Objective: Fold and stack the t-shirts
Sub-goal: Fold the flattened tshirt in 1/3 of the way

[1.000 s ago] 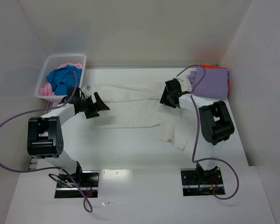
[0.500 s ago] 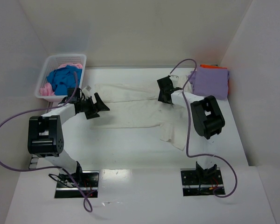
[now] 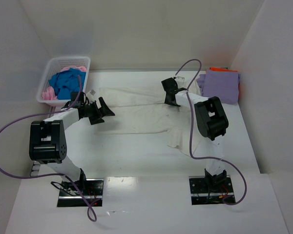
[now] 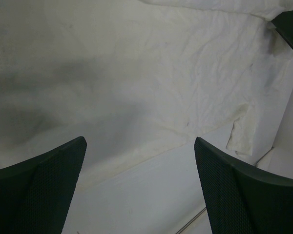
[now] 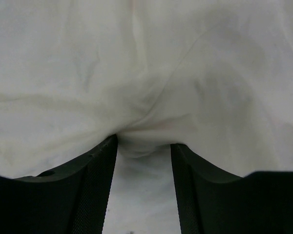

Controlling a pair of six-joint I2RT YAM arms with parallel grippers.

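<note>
The large cream-white t-shirt (image 3: 141, 117) lies spread across the middle of the table. My left gripper (image 3: 101, 110) is open and empty, low over the shirt's left part; the left wrist view shows its jaws (image 4: 140, 141) wide apart above the shirt's hem (image 4: 136, 73). My right gripper (image 3: 171, 99) is at the shirt's far right part. In the right wrist view its jaws (image 5: 143, 144) are partly open, a bunched fold of the white cloth (image 5: 146, 63) sits at the tips, and white cloth shows between the fingers. A folded lavender shirt (image 3: 219, 85) lies on an orange one (image 3: 220, 69).
A white lattice basket (image 3: 50, 68) at the far left holds a blue shirt (image 3: 66, 83) and a pink one (image 3: 48, 92). White walls close in the table on the left, back and right. The lavender and orange stack sits against the right wall.
My right gripper has moved slightly farther back, still at the white shirt's far right part. The left arm has not moved.
</note>
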